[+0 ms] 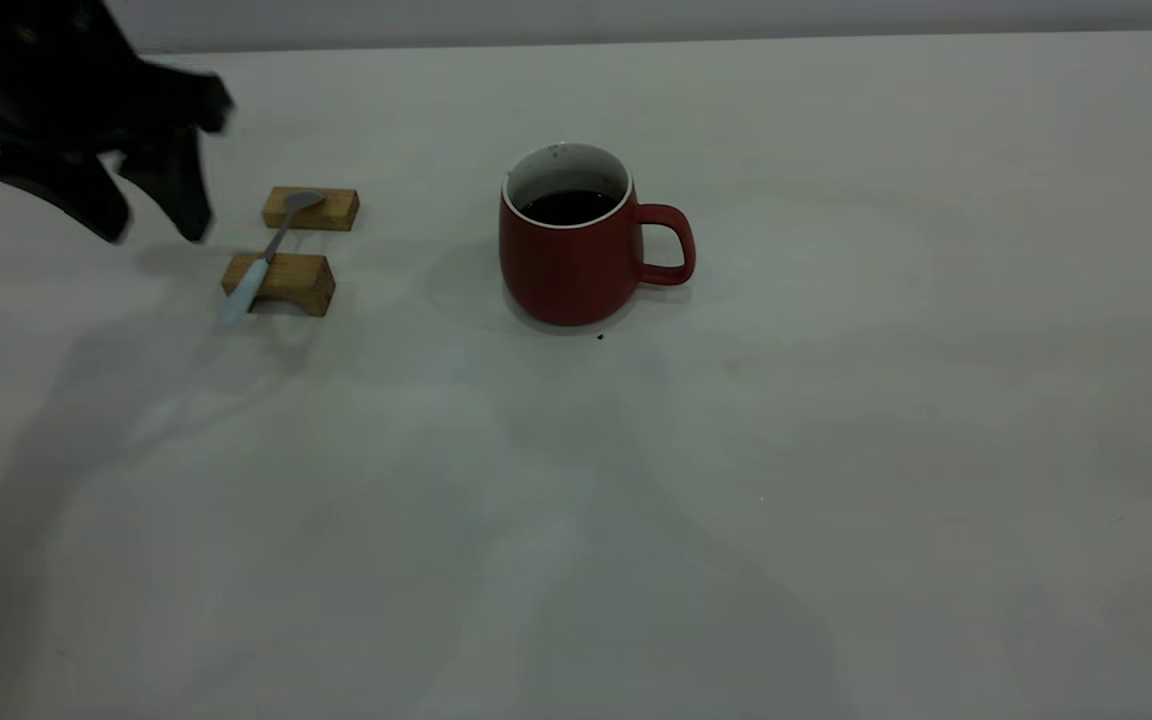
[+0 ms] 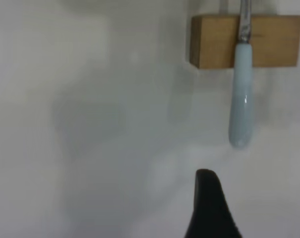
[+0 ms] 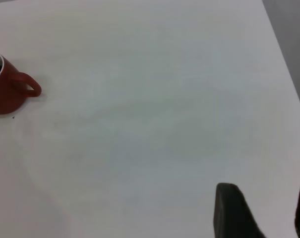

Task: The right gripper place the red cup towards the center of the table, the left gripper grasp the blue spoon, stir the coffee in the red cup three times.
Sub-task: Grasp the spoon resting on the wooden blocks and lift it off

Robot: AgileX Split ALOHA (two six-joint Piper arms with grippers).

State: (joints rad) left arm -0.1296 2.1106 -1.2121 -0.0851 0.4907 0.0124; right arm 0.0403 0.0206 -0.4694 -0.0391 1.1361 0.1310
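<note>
The red cup [image 1: 576,262] stands upright near the middle of the table [image 1: 836,450], handle pointing right, with dark coffee [image 1: 568,207] inside. The blue spoon [image 1: 271,252] lies across two wooden blocks, its pale handle end sticking out over the near block. My left gripper [image 1: 156,232] hovers open just left of the spoon, holding nothing. In the left wrist view the spoon handle [image 2: 240,99] hangs past the block [image 2: 214,42], and one dark finger [image 2: 209,210] sits short of it. My right gripper [image 3: 269,213] is open and empty, far from the cup [image 3: 8,94].
Two tan wooden blocks [image 1: 311,208] [image 1: 286,282] carry the spoon at the left. A tiny dark speck [image 1: 600,337] lies in front of the cup. The table's far right edge [image 3: 283,59] shows in the right wrist view.
</note>
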